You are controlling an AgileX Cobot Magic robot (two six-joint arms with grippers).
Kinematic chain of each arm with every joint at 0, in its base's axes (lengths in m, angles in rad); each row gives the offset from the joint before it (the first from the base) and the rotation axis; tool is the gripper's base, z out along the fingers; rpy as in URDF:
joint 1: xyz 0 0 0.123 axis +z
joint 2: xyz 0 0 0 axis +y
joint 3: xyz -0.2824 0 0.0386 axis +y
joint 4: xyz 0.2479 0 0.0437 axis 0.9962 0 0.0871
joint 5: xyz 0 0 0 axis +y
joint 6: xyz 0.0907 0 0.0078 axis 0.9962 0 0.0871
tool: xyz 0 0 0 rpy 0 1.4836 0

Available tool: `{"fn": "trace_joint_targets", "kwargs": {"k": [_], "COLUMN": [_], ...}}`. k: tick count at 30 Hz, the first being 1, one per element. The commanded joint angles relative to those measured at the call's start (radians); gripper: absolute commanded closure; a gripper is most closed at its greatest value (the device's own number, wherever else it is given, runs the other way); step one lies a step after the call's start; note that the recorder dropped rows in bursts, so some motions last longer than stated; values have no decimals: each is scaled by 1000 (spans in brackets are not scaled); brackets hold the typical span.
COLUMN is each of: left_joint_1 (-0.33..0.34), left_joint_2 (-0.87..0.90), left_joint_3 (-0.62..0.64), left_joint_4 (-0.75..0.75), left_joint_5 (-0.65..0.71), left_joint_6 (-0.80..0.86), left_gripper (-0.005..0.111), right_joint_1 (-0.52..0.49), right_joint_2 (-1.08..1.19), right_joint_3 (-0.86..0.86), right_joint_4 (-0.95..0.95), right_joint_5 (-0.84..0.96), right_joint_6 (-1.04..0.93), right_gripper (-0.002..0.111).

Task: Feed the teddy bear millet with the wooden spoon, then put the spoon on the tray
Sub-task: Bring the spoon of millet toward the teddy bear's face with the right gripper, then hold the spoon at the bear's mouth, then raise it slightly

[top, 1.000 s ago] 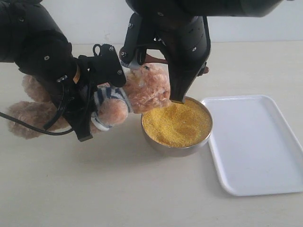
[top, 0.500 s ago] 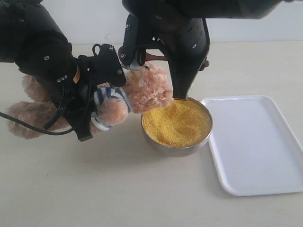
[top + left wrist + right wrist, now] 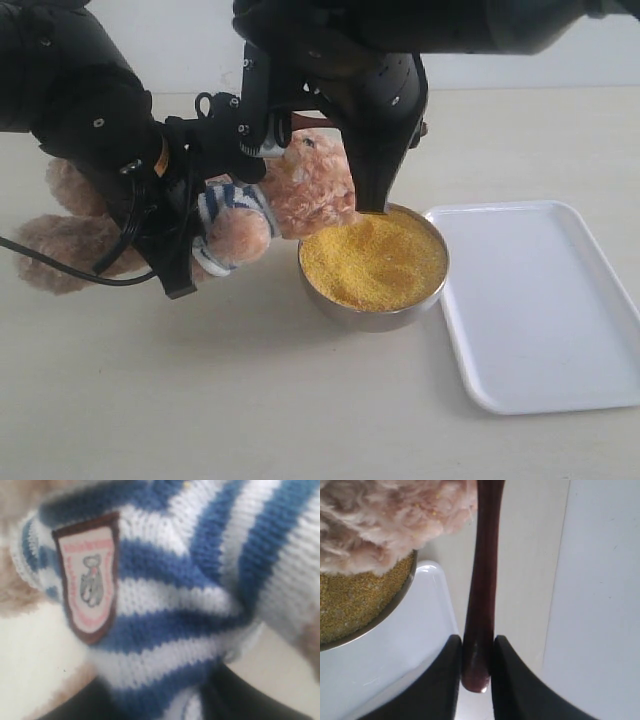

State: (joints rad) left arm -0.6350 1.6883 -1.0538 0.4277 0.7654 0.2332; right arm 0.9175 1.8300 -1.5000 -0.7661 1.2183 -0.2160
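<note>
The teddy bear (image 3: 300,195) lies tilted with its head beside the steel bowl of millet (image 3: 372,258). My left gripper (image 3: 205,212) is shut on its striped shirt (image 3: 165,595), and the badge (image 3: 89,580) shows at the left of the left wrist view. My right gripper (image 3: 388,135) hangs over the bear's head, shut on the wooden spoon (image 3: 303,121). The handle (image 3: 482,585) sits clamped between the fingers (image 3: 445,680) and runs past the bear's fur (image 3: 385,520). The spoon's bowl is hidden. The white tray (image 3: 540,300) lies to the right of the bowl with nothing on it.
The steel bowl's rim (image 3: 395,611) almost touches the tray's corner (image 3: 427,605). Both black arms crowd the back left and middle. A black cable (image 3: 60,268) trails over the bear's leg. Bare table lies in front of the bowl and tray.
My right arm has shifted left and slightly up, carrying the spoon further over the bear's face. The left arm, bear, bowl and tray have stayed put.
</note>
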Motion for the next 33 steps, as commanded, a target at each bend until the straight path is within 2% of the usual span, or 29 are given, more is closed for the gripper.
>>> {"fn": "trace_joint_targets", "kwargs": {"k": [1,21,33], "left_joint_1": [-3,-3,-3], "left_joint_2": [-3,-3,-3], "left_joint_3": [-9,-9,-9], "left_joint_4": [9,6,6], "left_joint_5": [-5,-1,-1], "left_joint_6": [-17,-25,-25], "left_gripper": [103,103,103], "right_joint_1": [-1,-1,-1], "right_joint_2": [-5,-7,-51], "right_joint_3": [3,58,58], "right_joint_4": [-8,-148,-79], "right_joint_5": [3,3,3], "right_joint_6": [-3,46,49], "right_gripper": [109,109,109]}}
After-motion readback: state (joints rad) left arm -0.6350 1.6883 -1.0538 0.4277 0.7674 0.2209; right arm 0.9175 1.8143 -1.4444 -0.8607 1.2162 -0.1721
